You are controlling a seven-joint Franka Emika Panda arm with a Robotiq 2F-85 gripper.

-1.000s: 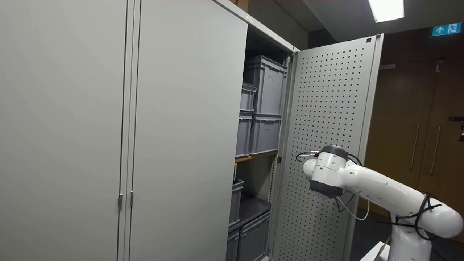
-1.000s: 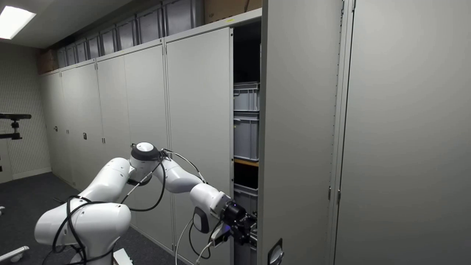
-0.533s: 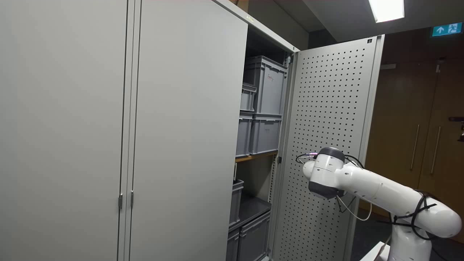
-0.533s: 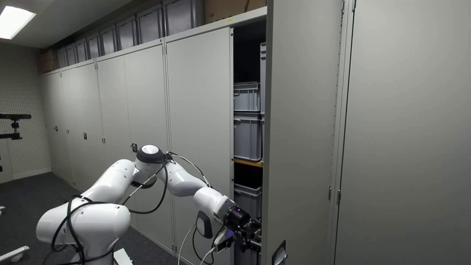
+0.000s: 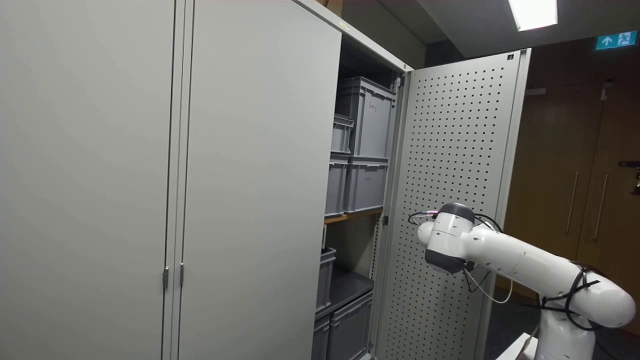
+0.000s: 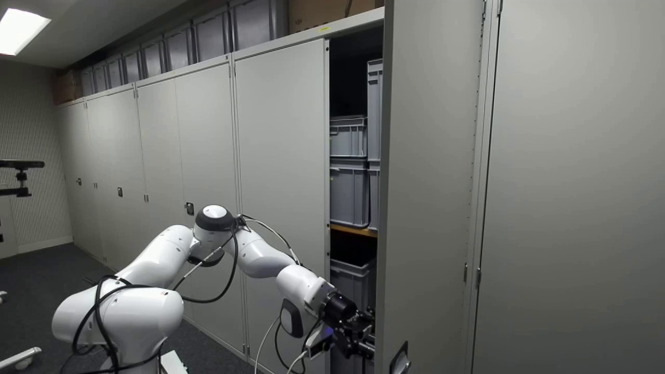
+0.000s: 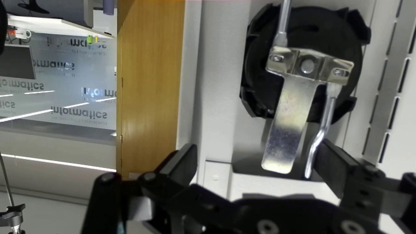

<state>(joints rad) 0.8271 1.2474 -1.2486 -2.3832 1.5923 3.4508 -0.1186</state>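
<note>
Your hand [image 7: 259,157] gapes wide beside the perforated grey door [image 5: 450,135], near a flat, shiny metal latch plate [image 7: 286,133], a bent silvery rod [image 7: 327,117] and a round black disc [image 7: 321,35].

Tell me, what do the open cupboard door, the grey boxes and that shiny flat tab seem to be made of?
The open cupboard door looks like painted sheet metal, matte pale grey, with rows of punched holes. The grey boxes are probably moulded plastic, dull, with ribs and rims. The flat tab seems metal, perhaps plated steel: it gleams, faintly yellowish.
</note>
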